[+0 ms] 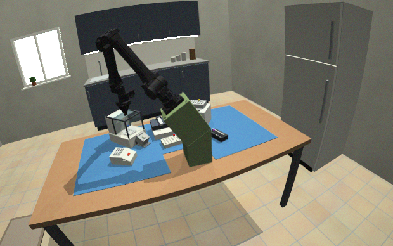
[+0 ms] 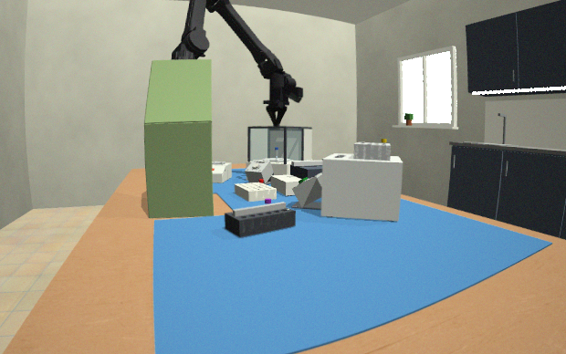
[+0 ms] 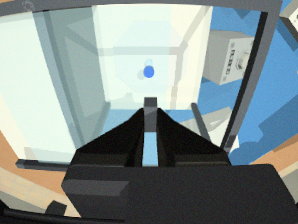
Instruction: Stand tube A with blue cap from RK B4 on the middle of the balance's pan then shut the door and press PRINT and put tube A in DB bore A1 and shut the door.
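Note:
The balance BAL (image 1: 125, 125) is a glass box on a white base, also seen in the exterior view (image 2: 279, 143). Tube A with its blue cap (image 3: 148, 71) stands upright on the pan inside it, as the top and exterior views also show (image 1: 128, 126) (image 2: 277, 150). My gripper (image 1: 125, 112) (image 2: 276, 123) points straight down at the top of the glass box. Its fingers are nearly closed on a small grey handle on the top pane, the door. I cannot tell how far the pane is slid.
The dry block DB (image 1: 123, 156) stands left of the balance. The rack RK (image 1: 171, 140) is in front of the dark spectrophotometer (image 1: 159, 124). A tall green box (image 1: 190, 133) holds the arm's base. The mixer (image 2: 362, 184) and the magnet block (image 2: 260, 221) stand further right.

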`<action>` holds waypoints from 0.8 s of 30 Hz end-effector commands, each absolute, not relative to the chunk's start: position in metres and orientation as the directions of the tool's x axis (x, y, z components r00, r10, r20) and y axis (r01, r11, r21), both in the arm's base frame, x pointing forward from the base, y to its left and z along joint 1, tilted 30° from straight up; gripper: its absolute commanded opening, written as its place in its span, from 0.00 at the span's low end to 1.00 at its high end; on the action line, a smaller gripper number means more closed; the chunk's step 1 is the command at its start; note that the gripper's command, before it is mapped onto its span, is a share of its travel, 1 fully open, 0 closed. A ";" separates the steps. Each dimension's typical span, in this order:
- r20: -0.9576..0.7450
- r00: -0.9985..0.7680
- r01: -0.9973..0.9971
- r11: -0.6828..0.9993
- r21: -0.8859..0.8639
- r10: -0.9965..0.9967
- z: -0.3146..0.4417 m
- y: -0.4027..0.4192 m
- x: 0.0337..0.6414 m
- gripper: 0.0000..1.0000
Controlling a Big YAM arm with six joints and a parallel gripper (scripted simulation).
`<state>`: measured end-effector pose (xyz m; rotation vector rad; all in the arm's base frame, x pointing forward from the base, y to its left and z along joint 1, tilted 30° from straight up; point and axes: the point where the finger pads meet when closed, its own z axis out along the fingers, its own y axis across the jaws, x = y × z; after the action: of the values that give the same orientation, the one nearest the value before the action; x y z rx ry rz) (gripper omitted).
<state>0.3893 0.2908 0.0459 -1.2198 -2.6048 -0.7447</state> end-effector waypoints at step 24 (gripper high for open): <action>0.351 -0.653 0.755 0.541 0.371 0.671 0.059 0.314 0.416 0.06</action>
<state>0.4059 0.3026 0.0539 -1.2199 -2.6047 -0.7442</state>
